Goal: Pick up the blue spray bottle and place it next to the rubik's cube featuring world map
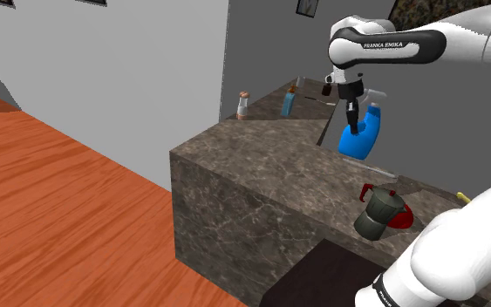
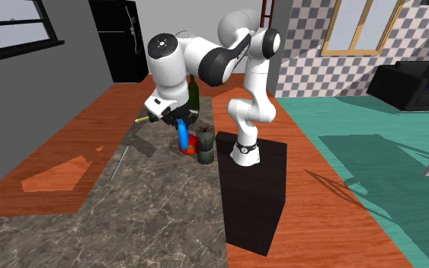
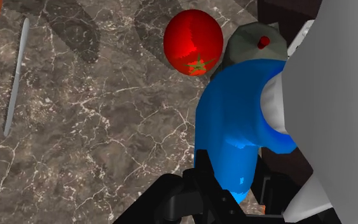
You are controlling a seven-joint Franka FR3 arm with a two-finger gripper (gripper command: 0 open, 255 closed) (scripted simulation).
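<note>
Your hand (image 1: 353,118) is closed on the blue spray bottle (image 1: 361,139). Its two black fingers (image 3: 203,170) clasp the bottle's blue body from either side. In the shoulder view the bottle hangs below the hand over the far part of the dark, marble-patterned worktop (image 1: 261,166), and its pale spray head points to that view's right. You cannot tell from these views whether the base touches the worktop or is clear of it.

Near the bottle, on the side towards the black box stand (image 2: 254,190), are a grey moka pot with a red knob (image 1: 376,212) and a shiny red tomato (image 3: 193,41), close together. In the second exterior view the bottle's lower end overlaps the tomato. In the wrist view both lie just beyond the bottle's far end.

A slim grey knife (image 3: 15,83) lies flat on the worktop, well apart from the bottle and near the edge that borders the orange wooden floor (image 1: 60,192).

At the far end in the shoulder view, a small bottle with a brown cap (image 1: 243,106) and a slender blue bottle (image 1: 289,103) stand upright near the grey wall. In the second exterior view a dark green bottle (image 2: 193,93) stands upright just behind the hand.
</note>
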